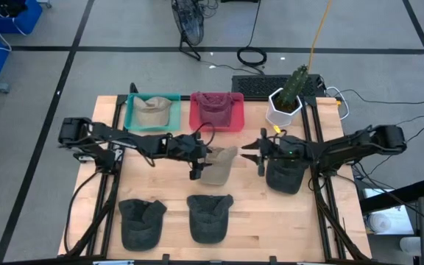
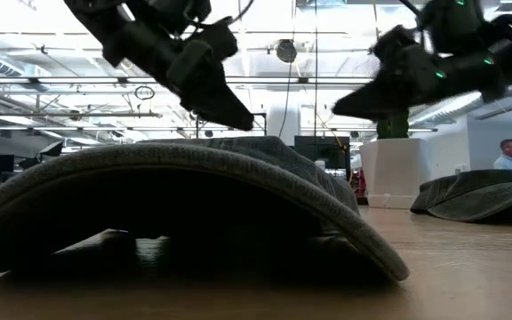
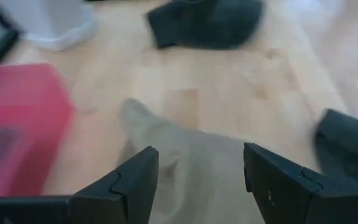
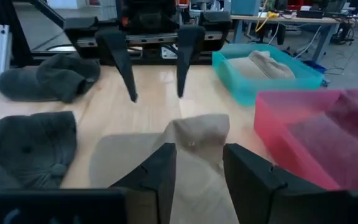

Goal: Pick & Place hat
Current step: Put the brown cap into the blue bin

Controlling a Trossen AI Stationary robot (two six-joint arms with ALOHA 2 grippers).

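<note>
a: where's the tan hat (image 1: 218, 165) sitting?

b: mid-bench (image 1: 256, 213), lying flat on the wood between the two arms. nothing holds it.

a: and the left gripper (image 1: 195, 166)?

b: it hangs just over the hat's left edge, fingers (image 3: 135, 180) spread wide apart with the tan cloth showing in the gap below them. from the left wrist view it's above the hat rather than closed on it.

a: the right gripper (image 1: 261, 154)?

b: just beside the hat's right side, also above the bench. its two fingers (image 4: 160, 171) stand apart with a gap between them, and the hat's crown shows through that gap. it grips nothing.

a: other hats around?

b: a dark hat (image 1: 285, 175) lies under the right arm, two more dark hats (image 1: 140, 221) sit along the near edge of the bench, the second (image 1: 210, 216) right of the first. a teal bin (image 1: 152, 112) at the back holds a tan hat, and the pink bin (image 1: 216, 110) beside it holds a pinkish one.

a: anything else back there?

b: a white pot with a cactus (image 1: 287, 101) at the back right corner.
</note>
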